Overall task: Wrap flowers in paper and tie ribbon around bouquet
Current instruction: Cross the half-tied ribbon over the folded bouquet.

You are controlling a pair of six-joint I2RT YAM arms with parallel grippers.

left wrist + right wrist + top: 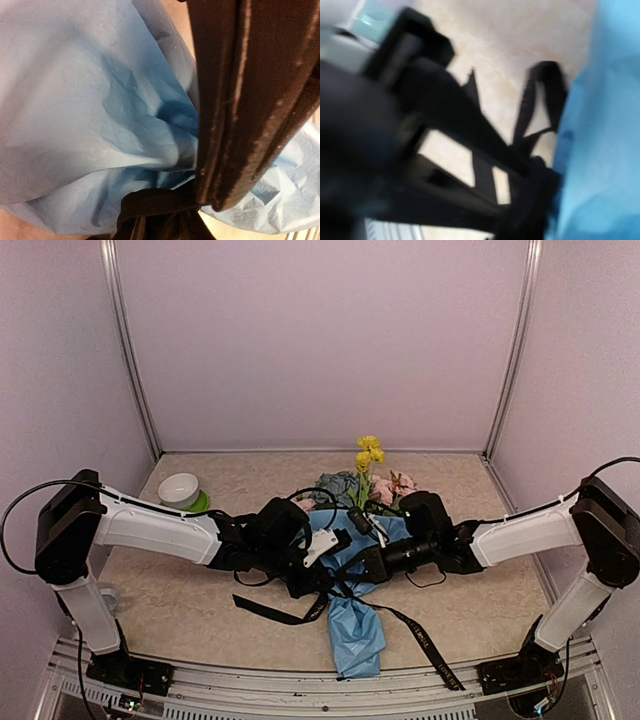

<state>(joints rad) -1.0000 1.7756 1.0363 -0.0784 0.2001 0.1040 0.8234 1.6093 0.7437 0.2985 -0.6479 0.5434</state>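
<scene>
Bouquet (340, 530) lay on the table (200, 590), flowers (368, 448) sticking out its far end. The paper (355, 635) was already rolled into a cone, its tail flaring out at the bouquet's near end. Ribbon (418, 636) crossed the bouquet's waist, with one tail trailing left of the bouquet and the other running right and nearer. It looked like a first crossing or loose knot; no bow showed.

Both grippers met at the bouquet's waist, one from each side, probably so each could work a tail against the other.

- **Left gripper** (318, 565): a finger (240, 100) lay against the paper just above the bunched ribbon. Jaws partly open; whether it held anything — cannot tell. Likely it was bracing the cone so it wouldn't unroll.
- **Right gripper** (358, 568): jaws together. Its wrist view was too blurred to tell if a strand was pinched; ribbon loops hung just beside the fingers.

Judgement: wrapping done, tying under way. The next move needs tension on both tails without dragging the bouquet, and the thin paper could tear or spring open.

Bowl (178, 487) and saucer (203, 502) sat well left of the bouquet's flower end, out of the way.
</scene>
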